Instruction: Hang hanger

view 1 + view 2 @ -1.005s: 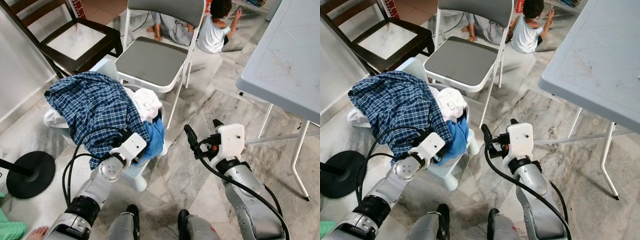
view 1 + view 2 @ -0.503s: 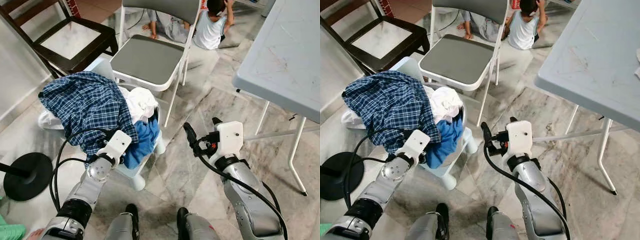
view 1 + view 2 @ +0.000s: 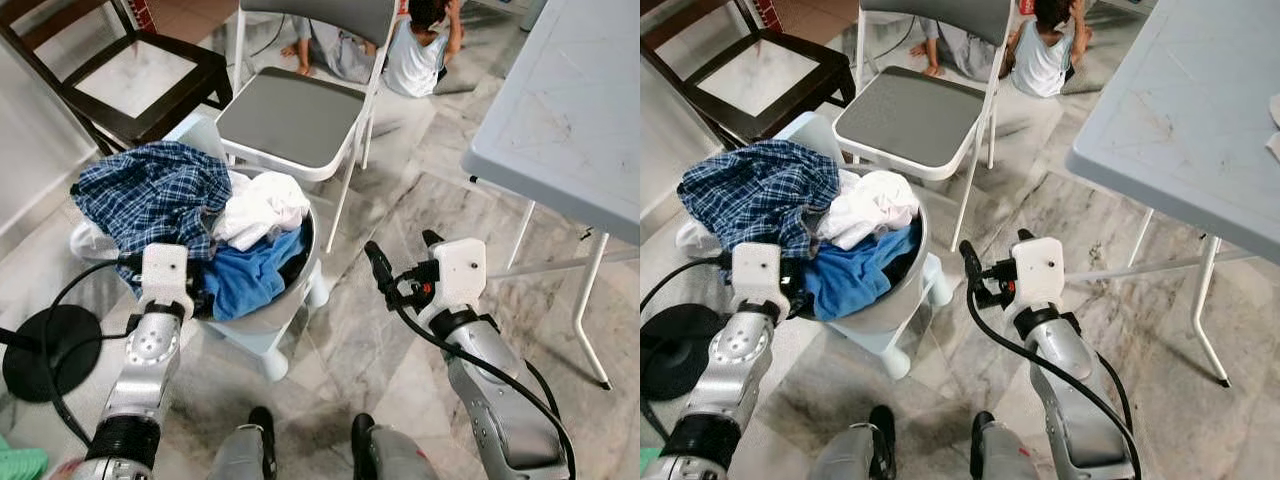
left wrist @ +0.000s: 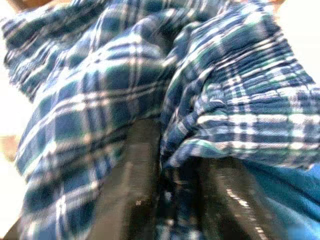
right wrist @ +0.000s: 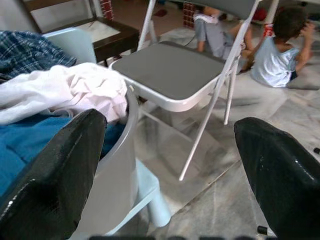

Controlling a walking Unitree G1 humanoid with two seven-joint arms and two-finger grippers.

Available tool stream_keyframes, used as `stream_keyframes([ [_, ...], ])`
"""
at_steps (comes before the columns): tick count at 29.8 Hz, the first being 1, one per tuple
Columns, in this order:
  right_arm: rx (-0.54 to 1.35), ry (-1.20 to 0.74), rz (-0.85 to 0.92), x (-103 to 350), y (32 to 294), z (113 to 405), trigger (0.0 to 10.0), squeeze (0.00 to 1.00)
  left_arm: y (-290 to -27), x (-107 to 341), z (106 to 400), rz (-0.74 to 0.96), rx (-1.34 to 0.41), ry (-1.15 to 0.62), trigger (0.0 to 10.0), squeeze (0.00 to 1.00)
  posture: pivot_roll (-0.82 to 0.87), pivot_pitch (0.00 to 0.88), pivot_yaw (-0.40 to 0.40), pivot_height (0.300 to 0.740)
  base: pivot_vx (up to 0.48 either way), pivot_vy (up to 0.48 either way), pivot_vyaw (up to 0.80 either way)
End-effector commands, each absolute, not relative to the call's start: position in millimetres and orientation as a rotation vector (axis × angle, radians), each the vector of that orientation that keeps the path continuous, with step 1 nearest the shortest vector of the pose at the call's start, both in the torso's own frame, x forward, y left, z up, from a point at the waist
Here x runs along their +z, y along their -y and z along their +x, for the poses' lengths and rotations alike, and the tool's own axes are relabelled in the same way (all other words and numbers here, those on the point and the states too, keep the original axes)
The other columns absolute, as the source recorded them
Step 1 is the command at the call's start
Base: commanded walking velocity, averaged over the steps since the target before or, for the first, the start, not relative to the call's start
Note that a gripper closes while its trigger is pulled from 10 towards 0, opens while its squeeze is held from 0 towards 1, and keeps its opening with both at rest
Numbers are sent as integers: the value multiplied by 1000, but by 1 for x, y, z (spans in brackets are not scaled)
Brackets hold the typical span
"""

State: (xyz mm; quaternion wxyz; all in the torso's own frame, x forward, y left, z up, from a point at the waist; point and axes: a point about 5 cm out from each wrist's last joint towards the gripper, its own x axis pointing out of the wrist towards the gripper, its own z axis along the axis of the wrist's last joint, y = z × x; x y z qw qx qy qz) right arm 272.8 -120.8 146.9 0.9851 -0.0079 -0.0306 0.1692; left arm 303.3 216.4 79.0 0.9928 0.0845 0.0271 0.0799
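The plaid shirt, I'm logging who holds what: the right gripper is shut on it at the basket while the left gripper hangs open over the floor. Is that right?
The arms are swapped. The left gripper is shut on the plaid shirt at the basket, as the left wrist view shows. The right gripper hangs open over the floor, seen in the left eye view.

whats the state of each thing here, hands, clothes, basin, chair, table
left hand: shut on the plaid shirt, at the basin's near-left edge
right hand: open, holding nothing, raised above the floor
plaid shirt: bunched, draped over the basin's left rim
white cloth: crumpled on top of the pile
blue cloth: inside the basin, partly uncovered
basin: upright on a pale stool, full
folding chair: unfolded, seat bare
table: standing, a white object on top
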Motion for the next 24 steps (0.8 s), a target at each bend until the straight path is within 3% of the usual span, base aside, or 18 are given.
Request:
stream_keyframes([
  [1,364,37,-12,142,118,272,10000,0,-229,75,295,161,241,-74,1490,0,20,306,-11,740,0,0,0],
  [2,366,38,-14,142,118,272,10000,0,-230,74,293,149,256,-79,1882,0,20,306,-11,740,0,0,0],
  [3,370,38,-16,142,118,273,10000,0,-229,70,290,144,260,-102,4000,0,24,307,-15,740,0,0,0],
  [4,370,38,-16,142,118,273,10000,0,-229,70,290,144,260,-102,4000,0,24,307,-15,740,0,0,0],
  [5,374,39,-17,143,118,274,10000,0,-227,67,288,163,249,-114,8902,0,24,307,-15,740,0,0,0],
  [6,378,39,-18,143,118,274,10000,0,-224,67,287,193,222,-113,10000,0,24,307,-15,740,0,0,0],
  [12,387,36,-23,142,117,275,10000,0,-213,67,287,353,140,-112,10000,0,30,308,-26,740,0,0,0],
  [13,389,36,-26,142,117,275,10000,0,-212,64,286,421,116,-131,10000,1000,27,308,-29,740,0,0,0],
  [22,385,35,-30,142,118,275,10000,0,-187,76,282,672,-101,2,10000,1000,23,307,-22,740,0,0,0],
  [23,385,35,-29,142,118,275,10000,0,-184,76,282,690,-127,-3,10000,839,23,307,-22,740,0,0,0],
  [24,386,34,-28,142,118,275,10000,0,-183,75,282,704,-144,-7,10000,318,23,307,-22,740,0,0,0],
])
